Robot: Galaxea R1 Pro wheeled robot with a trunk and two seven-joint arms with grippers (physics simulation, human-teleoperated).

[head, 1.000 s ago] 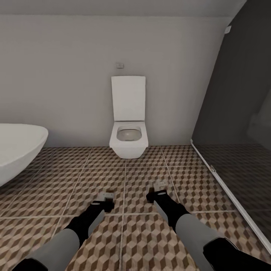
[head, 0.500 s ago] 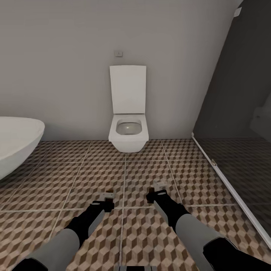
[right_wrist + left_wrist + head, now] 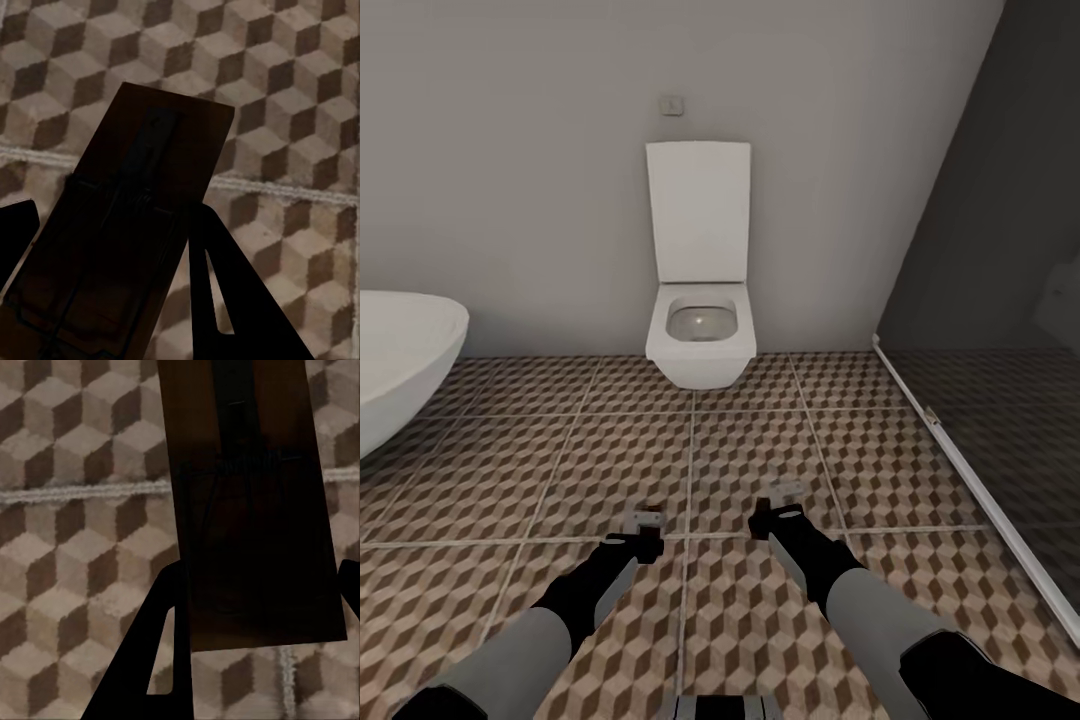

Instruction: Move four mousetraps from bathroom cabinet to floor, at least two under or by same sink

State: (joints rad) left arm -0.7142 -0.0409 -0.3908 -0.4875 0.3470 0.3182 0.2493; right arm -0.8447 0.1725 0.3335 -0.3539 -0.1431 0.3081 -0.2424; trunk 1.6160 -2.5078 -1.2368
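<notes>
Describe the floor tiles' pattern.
Brown, beige and white 3-D cubes on the floor, clearest in the right wrist view.

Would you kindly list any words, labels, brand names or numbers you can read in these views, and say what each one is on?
No readable text in any view.
Small wall plate above the toilet: too small and blurred to show any marking.
Mousetrap in the left claw: dark board, no print visible.
Mousetrap in the right claw: likewise none.

1. Both arms stick out forward and low, roughly parallel.
2. Left gripper (image 3: 647,522) is clamped on a mousetrap (image 3: 251,502).
3. Right gripper (image 3: 788,494) pinches another mousetrap (image 3: 124,232), same deal.
</notes>
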